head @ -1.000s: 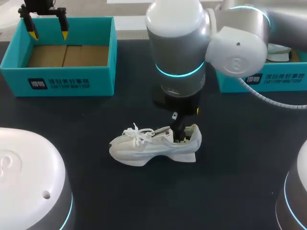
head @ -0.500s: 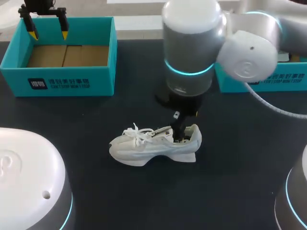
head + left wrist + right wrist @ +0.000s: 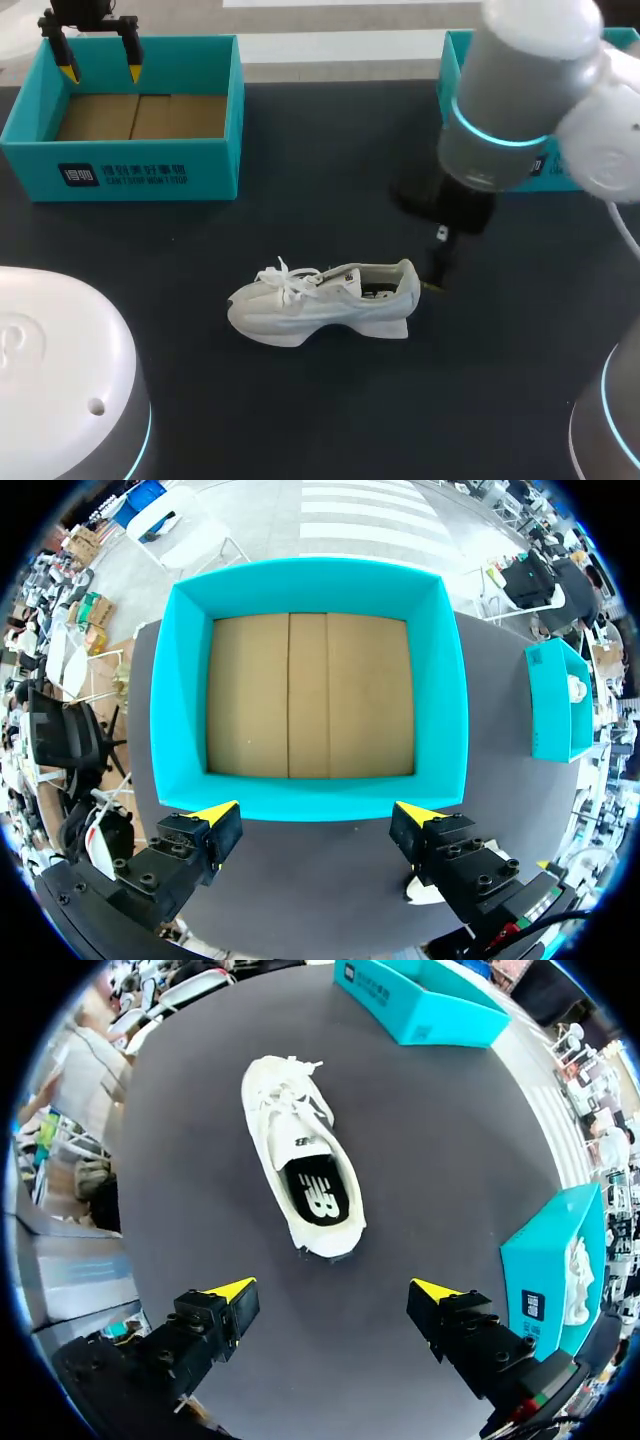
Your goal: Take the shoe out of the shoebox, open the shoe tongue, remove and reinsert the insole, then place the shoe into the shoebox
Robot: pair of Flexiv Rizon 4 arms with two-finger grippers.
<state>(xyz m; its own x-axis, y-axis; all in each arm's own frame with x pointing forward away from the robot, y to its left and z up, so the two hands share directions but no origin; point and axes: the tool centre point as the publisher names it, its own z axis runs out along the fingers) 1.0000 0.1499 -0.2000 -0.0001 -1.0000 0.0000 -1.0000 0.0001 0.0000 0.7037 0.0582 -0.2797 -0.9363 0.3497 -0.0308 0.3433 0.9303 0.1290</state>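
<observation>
The white shoe [image 3: 320, 300] stands on its sole in the middle of the dark table, toe to the left and laces loose. Ahead of my open right gripper [image 3: 332, 1290] the shoe [image 3: 305, 1175] shows a black insole [image 3: 320, 1195] inside. In the head view that right gripper [image 3: 437, 280] hangs just right of the heel, clear of the shoe. My open left gripper [image 3: 100, 70] hovers above the teal shoebox [image 3: 120, 175] at the back left. The shoebox [image 3: 310, 575] has only its brown cardboard floor showing under the left gripper [image 3: 315, 812].
A second teal box [image 3: 447, 70] stands at the back right, partly behind my right arm. In the right wrist view this box [image 3: 550, 1250] holds something white. Bare dark tabletop [image 3: 320, 400] surrounds the shoe.
My right arm has swung to the right and its gripper has moved with it. The shoe and the left arm have not moved.
</observation>
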